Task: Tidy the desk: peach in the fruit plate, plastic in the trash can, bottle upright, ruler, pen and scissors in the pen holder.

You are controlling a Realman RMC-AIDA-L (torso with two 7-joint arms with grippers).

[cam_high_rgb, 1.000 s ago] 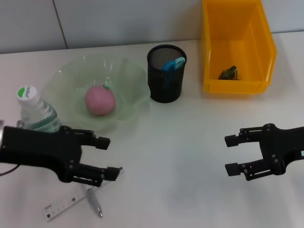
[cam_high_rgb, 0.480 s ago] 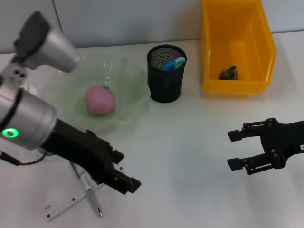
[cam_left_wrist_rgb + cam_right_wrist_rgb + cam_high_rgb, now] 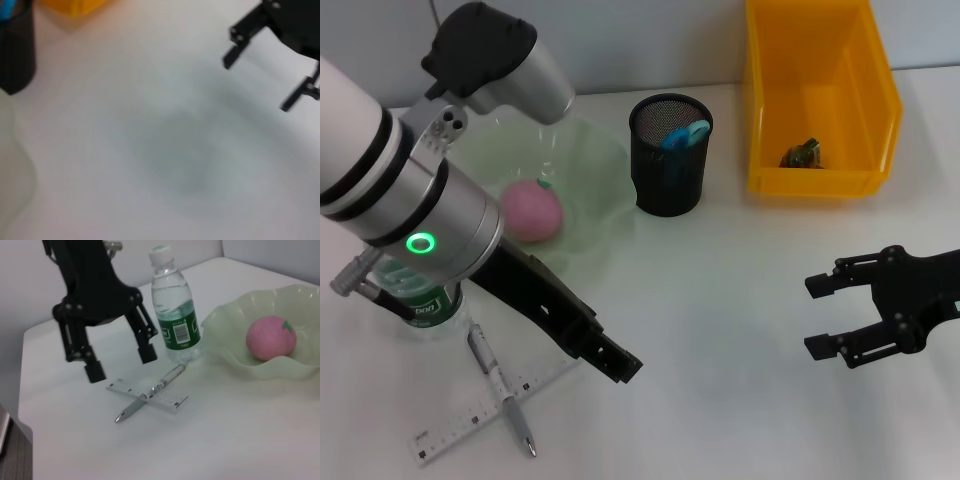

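The pink peach (image 3: 531, 211) (image 3: 270, 338) lies in the pale green fruit plate (image 3: 605, 170) (image 3: 235, 320). Partly hidden behind my left arm, the bottle (image 3: 420, 305) (image 3: 175, 315) stands upright on the desk (image 3: 720, 420). The pen (image 3: 510, 410) (image 3: 150, 392) lies crossed over the white ruler (image 3: 450, 430) (image 3: 170, 401). My left gripper (image 3: 615, 362) (image 3: 121, 362) hangs open just right of them, holding nothing. Blue scissors (image 3: 685, 135) stick out of the black pen holder (image 3: 668, 175) (image 3: 15, 50). The trash can (image 3: 820, 180) holds a scrap of plastic (image 3: 801, 153). My right gripper (image 3: 812, 316) (image 3: 257, 80) is open at the right.
The bottle, fruit plate, pen holder and trash can line the back of the desk from left to right. White desk surface stretches between my two grippers. The desk's front edge is near the ruler.
My left arm has swung up and over, and its gripper has moved from beside the bottle to the right of the pen and ruler. The right gripper drifted slightly right.
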